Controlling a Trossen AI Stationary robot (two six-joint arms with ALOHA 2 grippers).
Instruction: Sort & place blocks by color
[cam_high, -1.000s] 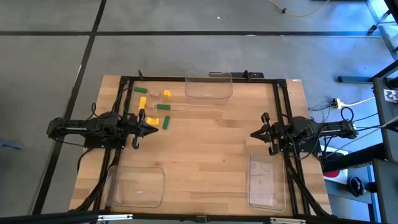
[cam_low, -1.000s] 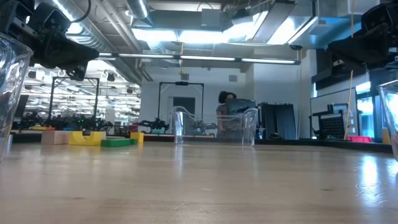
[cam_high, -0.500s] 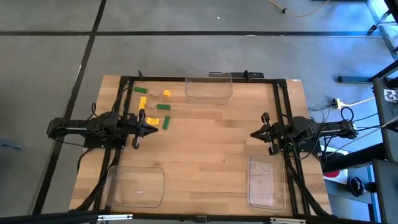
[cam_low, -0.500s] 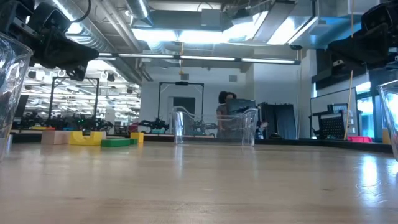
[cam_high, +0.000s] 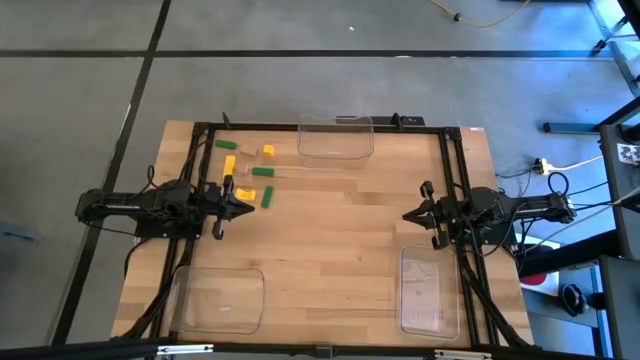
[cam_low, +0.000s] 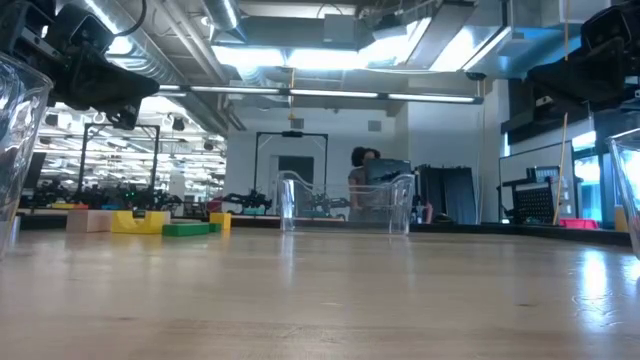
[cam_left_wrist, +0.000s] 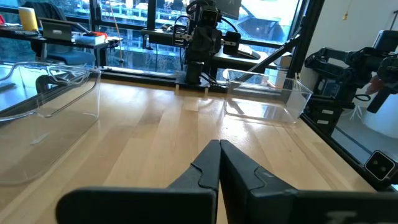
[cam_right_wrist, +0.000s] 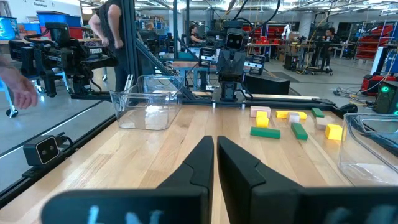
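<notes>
Blocks (cam_high: 247, 170) loose by left tool (cam_high: 251, 208) (closed, empty)

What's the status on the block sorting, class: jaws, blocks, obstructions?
Left gripper shut, empty, beside blocks. Right gripper shut, empty, far side. Blocks unsorted, trays empty.

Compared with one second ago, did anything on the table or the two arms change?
No visible change. The left gripper stays beside the blocks, fingers shut and holding nothing. The right gripper stays at the right side, fingers shut too. The three trays lie where they were.
</notes>
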